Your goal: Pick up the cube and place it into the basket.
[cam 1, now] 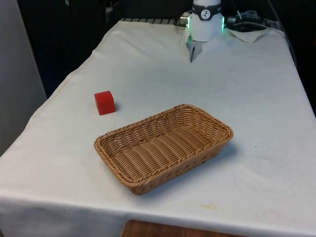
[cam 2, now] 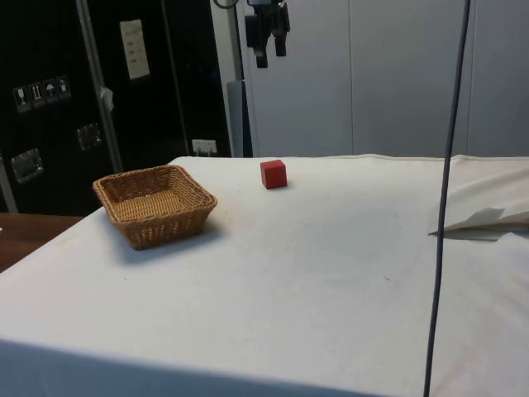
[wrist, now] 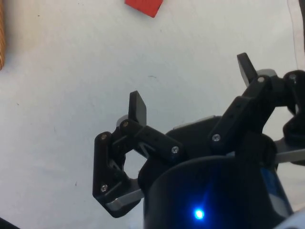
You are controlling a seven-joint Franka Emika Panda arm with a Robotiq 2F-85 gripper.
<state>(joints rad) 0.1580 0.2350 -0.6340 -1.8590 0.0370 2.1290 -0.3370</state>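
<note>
A small red cube (cam 1: 104, 102) (cam 2: 274, 174) rests on the white cloth, to the front view's left of the basket and a short way from it. The brown wicker basket (cam 1: 101, 143) (cam 2: 165, 225) has nothing inside and lies near the table's front edge. High above the table hangs my gripper (cam 2: 271, 51) (wrist: 192, 88), open, with nothing between its fingers. In the wrist view the cube (wrist: 143, 5) sits well beyond the fingertips (wrist: 138, 107), and a sliver of the basket rim (wrist: 1, 33) shows at the picture's border.
The arm's base (cam 1: 205, 22) stands at the table's far end. Beside it the cloth is bunched into folds (cam 1: 252, 34) (cam 2: 488, 219). A dark cable (cam 2: 450, 165) hangs down in the side view. Open cloth lies around the cube and basket.
</note>
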